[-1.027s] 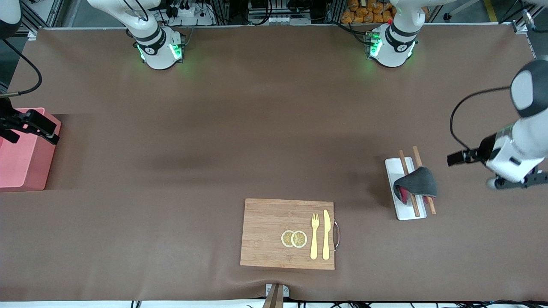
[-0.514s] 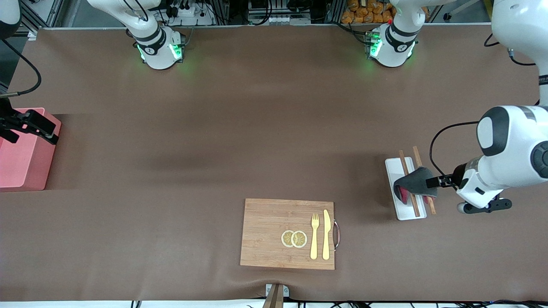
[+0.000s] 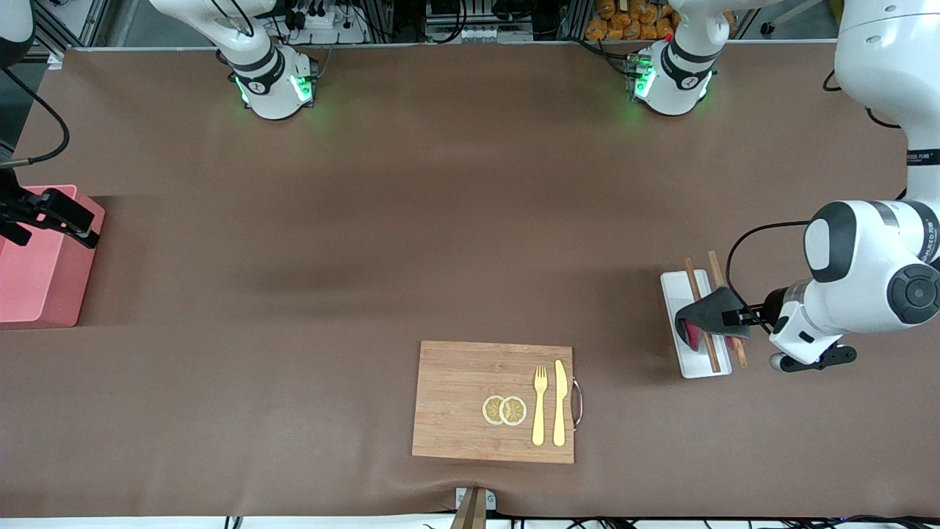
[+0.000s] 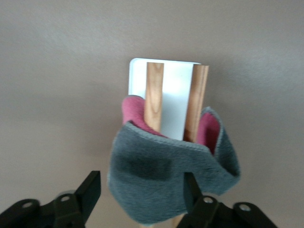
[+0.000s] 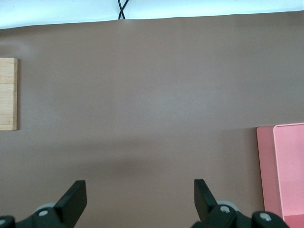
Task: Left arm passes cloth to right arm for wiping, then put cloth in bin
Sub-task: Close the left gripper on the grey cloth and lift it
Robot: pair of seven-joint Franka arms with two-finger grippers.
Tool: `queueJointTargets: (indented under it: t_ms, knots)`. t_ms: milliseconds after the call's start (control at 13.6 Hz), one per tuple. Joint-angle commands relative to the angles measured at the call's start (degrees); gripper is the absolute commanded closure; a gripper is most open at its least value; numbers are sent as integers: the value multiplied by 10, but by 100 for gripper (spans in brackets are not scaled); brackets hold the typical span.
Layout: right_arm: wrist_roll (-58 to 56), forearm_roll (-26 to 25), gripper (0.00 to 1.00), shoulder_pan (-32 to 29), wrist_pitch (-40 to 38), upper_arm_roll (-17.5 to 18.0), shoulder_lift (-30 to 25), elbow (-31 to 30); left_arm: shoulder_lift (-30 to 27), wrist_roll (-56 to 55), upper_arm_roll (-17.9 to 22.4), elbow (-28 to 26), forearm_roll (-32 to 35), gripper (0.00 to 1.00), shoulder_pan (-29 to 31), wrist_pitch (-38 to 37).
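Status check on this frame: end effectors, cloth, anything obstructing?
Left end effector open, straddling the cloth, not gripped yet. Right end effector open, waiting beside the bin. Cloth draped over two wooden sticks on the white tray; sticks could snag.

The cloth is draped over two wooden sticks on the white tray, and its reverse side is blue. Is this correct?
Not quite. The cloth does lie draped over the two wooden sticks on the white tray, but its reverse side is magenta-pink, not blue. The left wrist view shows the pink lining where the grey cloth folds back around the sticks.
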Motion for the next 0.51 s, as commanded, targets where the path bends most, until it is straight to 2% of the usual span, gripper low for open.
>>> queueJointTargets:
  t_ms: [0, 220, 440]
  knots:
    - [1, -4, 0, -5, -3, 4, 1, 3, 8, -17, 0, 7, -18, 32, 0, 4]
    - [2, -4, 0, -6, -3, 4, 1, 3, 12, -29, 0, 6, -18, 42, 0, 4]
    - [2, -4, 0, -6, -3, 4, 1, 3, 13, -32, 0, 5, -18, 47, -3, 4]
